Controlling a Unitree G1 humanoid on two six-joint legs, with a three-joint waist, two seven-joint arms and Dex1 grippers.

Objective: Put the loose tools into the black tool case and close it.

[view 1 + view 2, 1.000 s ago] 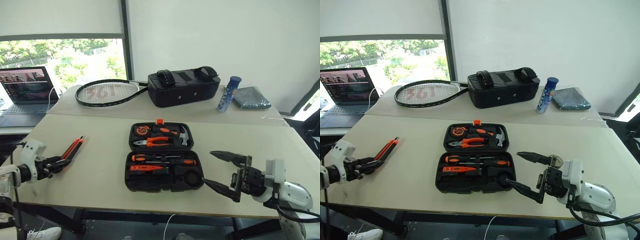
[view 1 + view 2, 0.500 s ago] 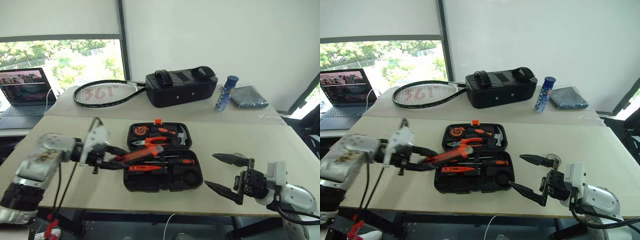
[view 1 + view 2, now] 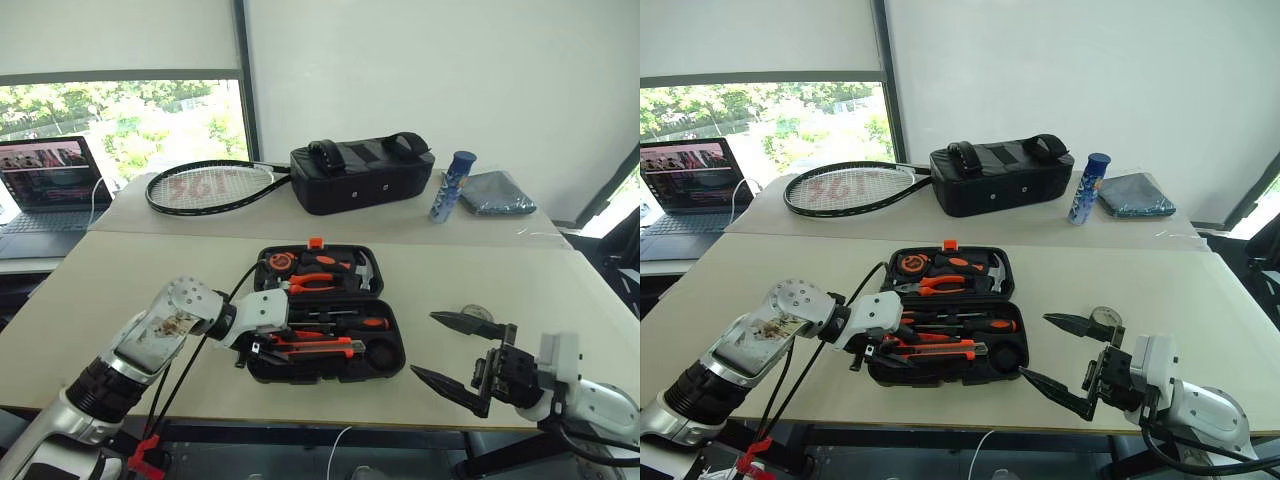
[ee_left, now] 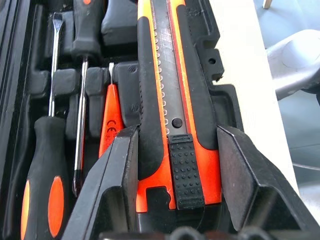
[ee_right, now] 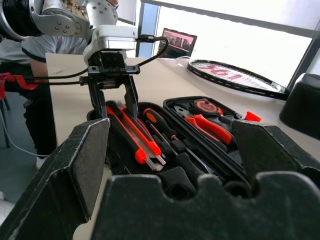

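The black tool case [image 3: 330, 376] lies open mid-table. Its lid holds pliers, a hammer and a tape measure. Two screwdrivers [image 3: 350, 322] and a small slim orange tool [image 4: 111, 120] sit in the front half. My left gripper [image 4: 176, 131] is shut on the rear end of the long orange-black utility knife [image 3: 312, 347], which it holds low along the case's front row. Right of the case, my right gripper [image 3: 422, 345] hovers wide open with nothing in it. A small grey tape roll [image 3: 1102, 318] rests on the table just behind it.
On the far table lie a tennis racket [image 3: 215, 185], a black fabric bag [image 3: 362, 172], a blue can [image 3: 452, 188] and a folded grey cloth [image 3: 500, 193]. A laptop [image 3: 45, 185] stands at the far left. Bare tabletop [image 3: 130, 270] stretches left of the case.
My left arm has swung right from the table's left side, carrying the utility knife to the case's front row. The right gripper has stayed open in place.
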